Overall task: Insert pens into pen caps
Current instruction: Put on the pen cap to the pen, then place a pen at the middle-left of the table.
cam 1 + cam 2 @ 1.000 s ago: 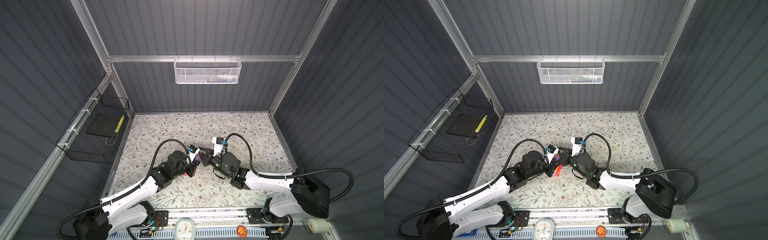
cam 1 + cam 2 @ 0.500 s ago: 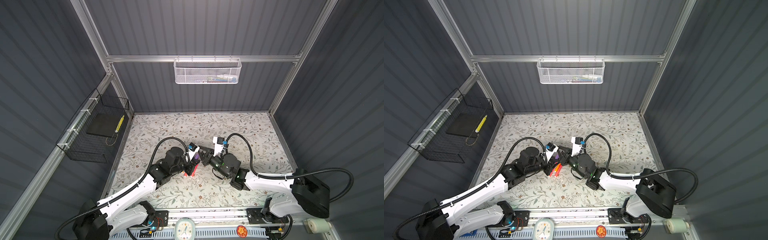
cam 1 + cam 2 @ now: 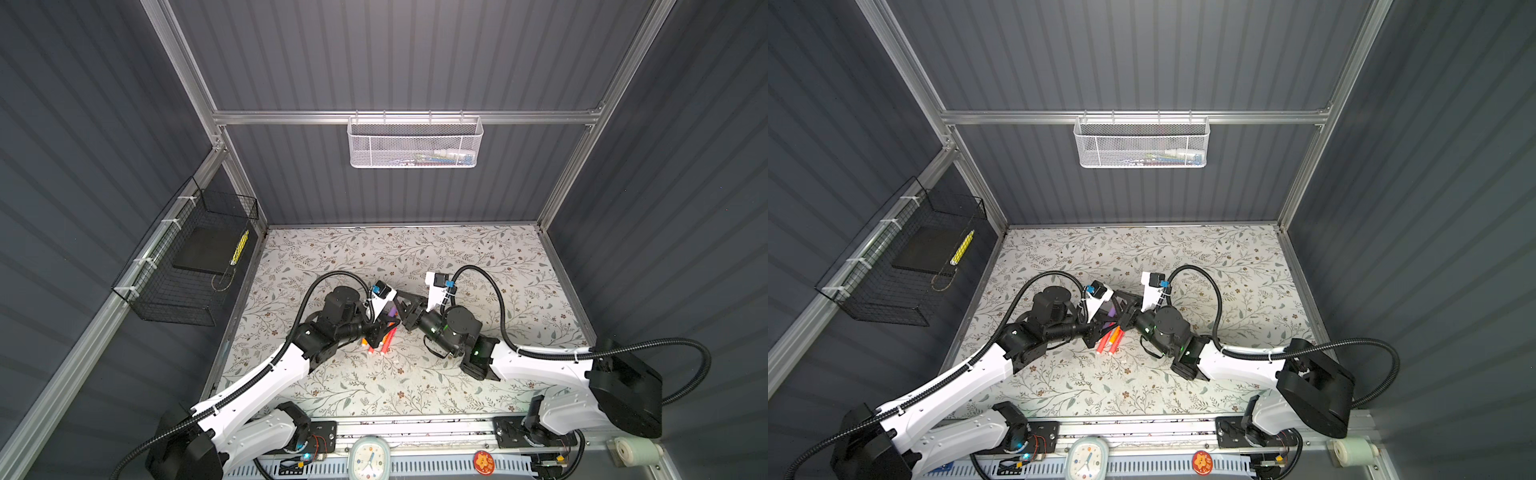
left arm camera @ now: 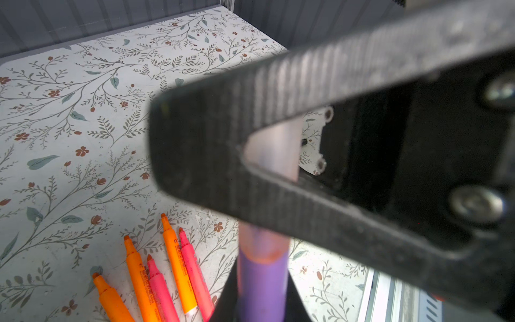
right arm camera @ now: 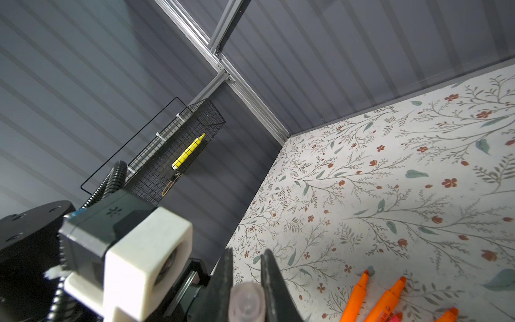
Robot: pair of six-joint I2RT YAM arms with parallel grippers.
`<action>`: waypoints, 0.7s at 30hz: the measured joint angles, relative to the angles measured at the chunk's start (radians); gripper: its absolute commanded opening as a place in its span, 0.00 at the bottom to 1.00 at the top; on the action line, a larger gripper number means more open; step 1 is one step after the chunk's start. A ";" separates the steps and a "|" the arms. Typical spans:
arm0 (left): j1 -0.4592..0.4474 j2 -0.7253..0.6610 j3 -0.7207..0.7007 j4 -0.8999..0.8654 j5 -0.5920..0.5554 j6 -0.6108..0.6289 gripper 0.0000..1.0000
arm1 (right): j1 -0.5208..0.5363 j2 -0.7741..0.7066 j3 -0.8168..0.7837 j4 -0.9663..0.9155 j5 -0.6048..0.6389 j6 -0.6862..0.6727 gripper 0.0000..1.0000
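— What closes the space in?
— Dark grey ribbed wall panels [image 3: 395, 62] on three sides, held in a silver aluminium frame [image 3: 291, 117].
— And the surface below?
— A pale table top [image 3: 478, 249] printed with leafy twigs and small red-brown flowers.
— Anything hung up?
— A white mesh basket [image 3: 414, 143] on the back rail; its contents are too small to tell. On the left wall, a black wire basket [image 3: 166, 299] holds a dark flat slab [image 3: 205, 255] and a yellow stick [image 3: 240, 248].
— The near edge?
— A metal rail [image 3: 415, 426], then a small pale clock [image 3: 368, 459] near a round red sticker [image 3: 482, 462].

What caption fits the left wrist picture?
Left gripper holds a purple pen in the cap clamped by the right gripper.
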 measured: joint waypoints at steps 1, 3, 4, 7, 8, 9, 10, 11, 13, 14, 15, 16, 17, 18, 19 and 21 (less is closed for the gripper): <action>0.002 0.000 0.000 -0.002 0.009 0.000 0.00 | 0.003 -0.003 -0.002 -0.001 0.005 0.003 0.00; 0.003 0.000 0.000 -0.004 0.028 0.000 0.00 | 0.008 -0.016 -0.010 -0.009 0.011 0.005 0.00; 0.003 0.000 0.000 -0.001 0.040 0.000 0.00 | 0.011 -0.026 -0.012 -0.015 0.018 0.005 0.00; 0.003 0.005 -0.003 0.016 0.067 -0.001 0.00 | 0.013 -0.050 -0.015 -0.038 0.027 0.005 0.00; 0.003 0.008 -0.008 0.027 0.072 -0.001 0.00 | 0.013 -0.056 -0.015 -0.047 0.030 0.005 0.01; 0.003 0.013 -0.015 0.040 0.080 -0.001 0.00 | 0.013 -0.062 -0.015 -0.061 0.032 0.005 0.15; 0.003 0.018 -0.028 0.065 0.087 -0.003 0.00 | 0.009 -0.070 -0.018 -0.078 0.032 0.006 0.33; 0.003 0.023 -0.043 0.093 0.079 -0.020 0.00 | 0.006 -0.077 -0.023 -0.094 0.018 0.008 0.52; 0.045 0.047 -0.060 0.181 -0.013 -0.068 0.00 | 0.024 -0.110 -0.061 -0.163 -0.037 0.010 0.70; 0.064 0.057 -0.063 0.208 -0.054 -0.087 0.00 | 0.034 -0.126 -0.082 -0.194 -0.055 0.008 0.73; 0.081 0.067 -0.069 0.229 -0.102 -0.109 0.00 | 0.038 -0.145 -0.101 -0.227 -0.065 0.004 0.77; 0.094 0.080 -0.078 0.244 -0.157 -0.132 0.00 | 0.036 -0.169 -0.117 -0.266 -0.066 0.001 0.81; 0.096 0.092 -0.086 0.249 -0.197 -0.148 0.00 | 0.029 -0.189 -0.127 -0.292 -0.065 -0.001 0.84; 0.096 0.109 -0.095 0.251 -0.243 -0.167 0.00 | 0.020 -0.216 -0.133 -0.325 -0.056 -0.002 0.86; 0.098 0.131 -0.102 0.249 -0.286 -0.186 0.00 | 0.010 -0.243 -0.139 -0.346 -0.049 -0.003 0.87; 0.110 0.172 -0.109 0.236 -0.350 -0.220 0.00 | -0.006 -0.306 -0.155 -0.380 -0.029 -0.002 0.90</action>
